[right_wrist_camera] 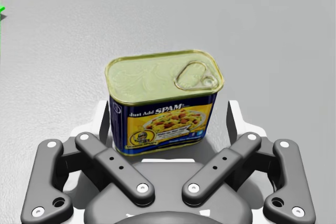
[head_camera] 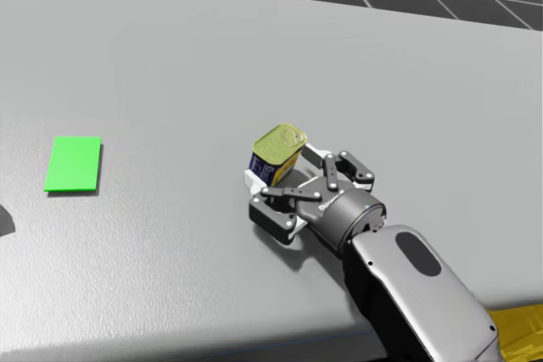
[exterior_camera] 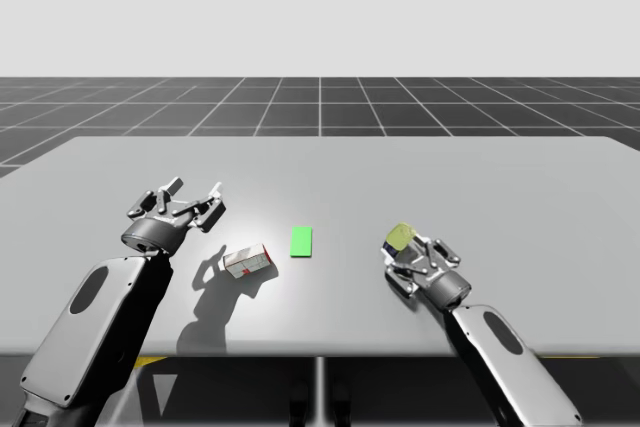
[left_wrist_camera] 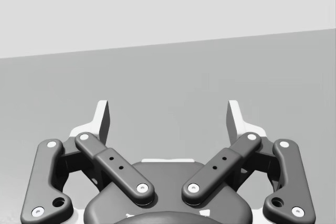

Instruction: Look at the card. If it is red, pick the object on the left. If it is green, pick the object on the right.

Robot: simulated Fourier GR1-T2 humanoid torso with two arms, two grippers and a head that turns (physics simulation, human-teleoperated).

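- Grey counter (exterior_camera: 500,177), dark grid floor (exterior_camera: 320,107) behind it, blank pale backdrop.
- Card (exterior_camera: 302,241) lies flat mid-counter and it's green, so the target is the object on the right.
- Right object: a blue-and-yellow rectangular can (right_wrist_camera: 163,103), standing lid up with the pull ring (right_wrist_camera: 195,77) on top, well right of the card and set back from the front edge.
- Left object: a white-and-red box (exterior_camera: 248,261) lying just left of the card. Not the target, leave it.
- Right jaws are released and straddle the can, one finger off each narrow end. The left finger looks to be at the wall, and there's a visible gap on the right side, so no grip yet.
- Left jaws are spread wide with nothing between them, hovering over bare counter to the far left of the box.
- Handling, my read:
  - It's a rigid metal tin and won't give under squeeze, so it's not fragile.
  - If full, it's probably heavy for its size (assume full).
  - The printed walls look smooth and glossy, so expect slip. It needs firm clamp force, not a light pinch.
- Where to grab:
  - Take the two narrow end walls, flat on flat, around mid-height.
  - Stay under the lid rim. If the can slides down, the rim gives a small catch.
  - Keep off the lid and ring: nothing flat to bear on there.
- Risks:
  - One finger landing first would shove or twist the can instead of clamping it.
  - Centre the jaws before closing.
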